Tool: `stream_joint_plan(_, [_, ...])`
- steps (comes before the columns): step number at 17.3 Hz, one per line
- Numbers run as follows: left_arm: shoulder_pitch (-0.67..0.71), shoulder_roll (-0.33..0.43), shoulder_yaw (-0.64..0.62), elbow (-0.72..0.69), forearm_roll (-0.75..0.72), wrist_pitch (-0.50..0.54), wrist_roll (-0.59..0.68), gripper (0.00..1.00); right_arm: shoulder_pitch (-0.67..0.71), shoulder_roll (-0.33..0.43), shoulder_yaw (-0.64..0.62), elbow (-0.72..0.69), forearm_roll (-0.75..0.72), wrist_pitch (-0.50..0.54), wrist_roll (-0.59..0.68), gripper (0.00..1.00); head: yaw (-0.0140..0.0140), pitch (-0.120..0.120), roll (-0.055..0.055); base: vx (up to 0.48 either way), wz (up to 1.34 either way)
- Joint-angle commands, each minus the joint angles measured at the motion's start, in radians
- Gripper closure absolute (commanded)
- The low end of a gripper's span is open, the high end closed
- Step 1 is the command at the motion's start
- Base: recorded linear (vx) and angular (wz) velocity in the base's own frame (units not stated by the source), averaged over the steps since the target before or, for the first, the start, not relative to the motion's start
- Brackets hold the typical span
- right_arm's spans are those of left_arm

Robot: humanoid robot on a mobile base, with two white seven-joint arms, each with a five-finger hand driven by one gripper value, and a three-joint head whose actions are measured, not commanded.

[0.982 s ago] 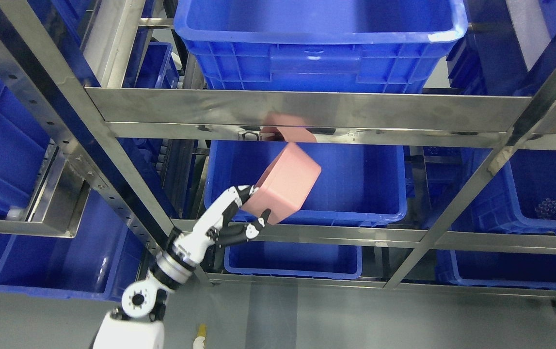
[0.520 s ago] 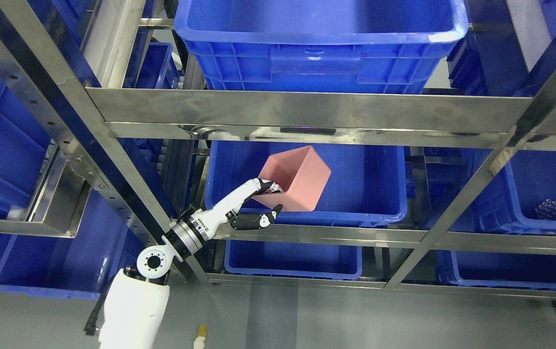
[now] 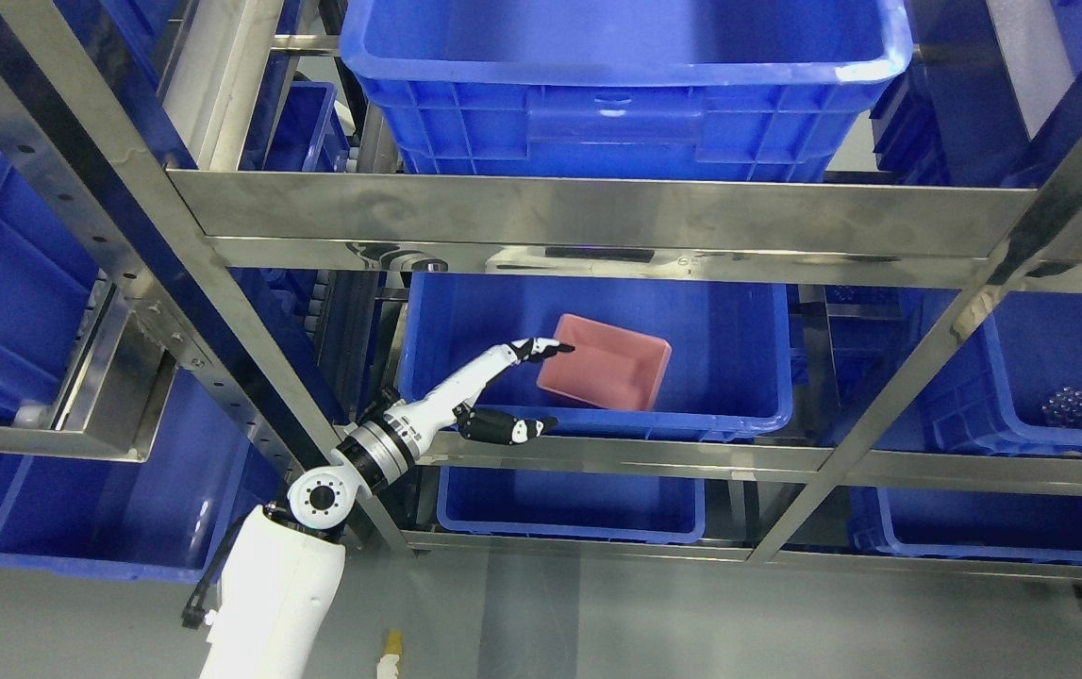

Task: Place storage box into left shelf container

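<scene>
While one pink storage box (image 3: 605, 375) lies inside the blue container (image 3: 739, 415), left hand (image 3: 512, 391) fingers (image 3: 555, 348) spread, tip at its rim

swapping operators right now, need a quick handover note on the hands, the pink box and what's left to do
Left hand: open, holding nothing; fingers reach to the near left corner of the box rim, contact cannot be told; thumb below, over the bin's front edge.
Right hand: not in view.
Pink storage box: lying open side up inside the blue bin on the middle shelf level, apparently resting on the bin floor.
Done: box is in the bin, grasp released.
Left: draw the left arm back out between the steel rails without catching the box.
</scene>
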Motion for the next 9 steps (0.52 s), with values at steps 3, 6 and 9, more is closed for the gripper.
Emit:
stream_joint_plan(3, [0.070,0.009,-0.018,-0.226,0.440,0.058,0.242,0.04,0.009,-0.017,-0.005,-0.017,0.002,0.000,-0.001,0.00,0.0000,0.000,0.000,0.000,0.00])
stream_joint_plan(6, [0.251,0.009,-0.018,-0.442,0.470,0.071,0.484,0.01,0.009,-0.017,-0.005,-0.017,0.002,0.000,-0.001,0.00,0.0000,0.000,0.000,0.000,0.00])
stream_joint_plan(9, [0.424,0.009,-0.006,-0.623,0.472,0.082,0.502,0.01,0.009,-0.017,-0.005,-0.017,0.002,0.000,-0.001,0.00,0.0000,0.000,0.000,0.000,0.00])
